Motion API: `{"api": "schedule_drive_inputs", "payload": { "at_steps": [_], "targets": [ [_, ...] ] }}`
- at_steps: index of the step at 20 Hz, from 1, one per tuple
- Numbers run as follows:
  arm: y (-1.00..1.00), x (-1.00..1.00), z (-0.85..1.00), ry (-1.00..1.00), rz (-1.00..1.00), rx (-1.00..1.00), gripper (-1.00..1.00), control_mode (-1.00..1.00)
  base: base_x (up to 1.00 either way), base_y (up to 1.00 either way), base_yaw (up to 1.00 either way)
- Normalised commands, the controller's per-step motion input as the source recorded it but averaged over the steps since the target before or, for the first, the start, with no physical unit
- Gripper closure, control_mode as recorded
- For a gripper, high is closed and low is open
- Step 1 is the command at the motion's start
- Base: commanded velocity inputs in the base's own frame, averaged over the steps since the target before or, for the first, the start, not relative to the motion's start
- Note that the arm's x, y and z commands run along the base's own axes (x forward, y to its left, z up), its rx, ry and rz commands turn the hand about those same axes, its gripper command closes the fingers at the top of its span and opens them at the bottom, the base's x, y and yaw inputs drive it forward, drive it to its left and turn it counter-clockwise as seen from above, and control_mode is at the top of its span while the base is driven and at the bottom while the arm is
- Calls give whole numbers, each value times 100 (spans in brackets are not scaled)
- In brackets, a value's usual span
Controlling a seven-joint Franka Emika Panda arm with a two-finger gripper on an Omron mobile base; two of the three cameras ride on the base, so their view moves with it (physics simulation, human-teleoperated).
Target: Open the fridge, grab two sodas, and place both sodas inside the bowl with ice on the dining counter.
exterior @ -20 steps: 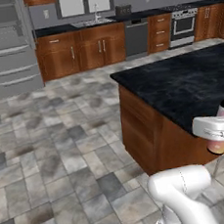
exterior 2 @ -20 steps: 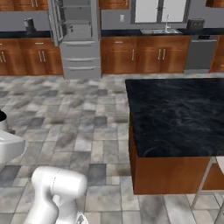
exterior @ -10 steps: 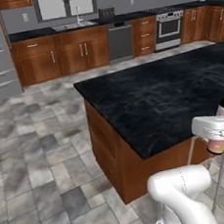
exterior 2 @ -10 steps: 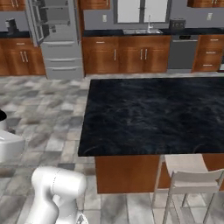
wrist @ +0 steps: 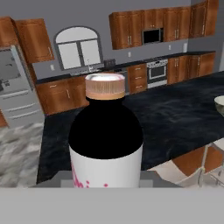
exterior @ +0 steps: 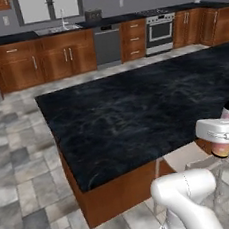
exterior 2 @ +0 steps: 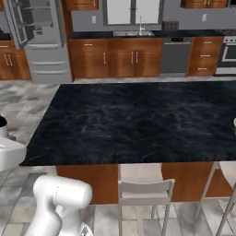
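Between the fingers (exterior: 222,133), one soda (wrist: 106,140); beyond it, one dining counter (exterior 2: 138,120).

The black marble dining counter (exterior 2: 133,120) carries a cream bowl (wrist: 219,105).

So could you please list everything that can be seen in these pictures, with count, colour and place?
soda: one, black neck, tan cap, white and pink body, held upright in the gripper.
dining counter: one, black veined top, brown base, ahead of the robot.
bowl: one, cream, on the counter at the right edge of the hand view.
fridge: one, grey, door open, far left wall.
chairs: white, at the counter's near side.
wall cabinets: brown, along the back wall.
stove: one, steel, back wall.
gripper: one, white, shut on the soda.
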Motion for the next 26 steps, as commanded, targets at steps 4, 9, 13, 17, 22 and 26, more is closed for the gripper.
{"api": "schedule_drive_inputs", "payload": {
  "at_steps": [4, 9, 13, 17, 22, 26],
  "targets": [
    [0, 0, 0, 0, 0, 0, 100, 100, 6, -100, 0],
    [0, 0, 0, 0, 0, 0, 100, 100, 5, -100, 0],
    [0, 0, 0, 0, 0, 0, 100, 100, 8, -100, 0],
    [0, 0, 0, 0, 0, 0, 100, 100, 20, -100, 0],
    [0, 0, 0, 0, 0, 0, 100, 100, 41, -100, 0],
    [0, 0, 0, 0, 0, 0, 100, 100, 50, -100, 0]
  ]
}}
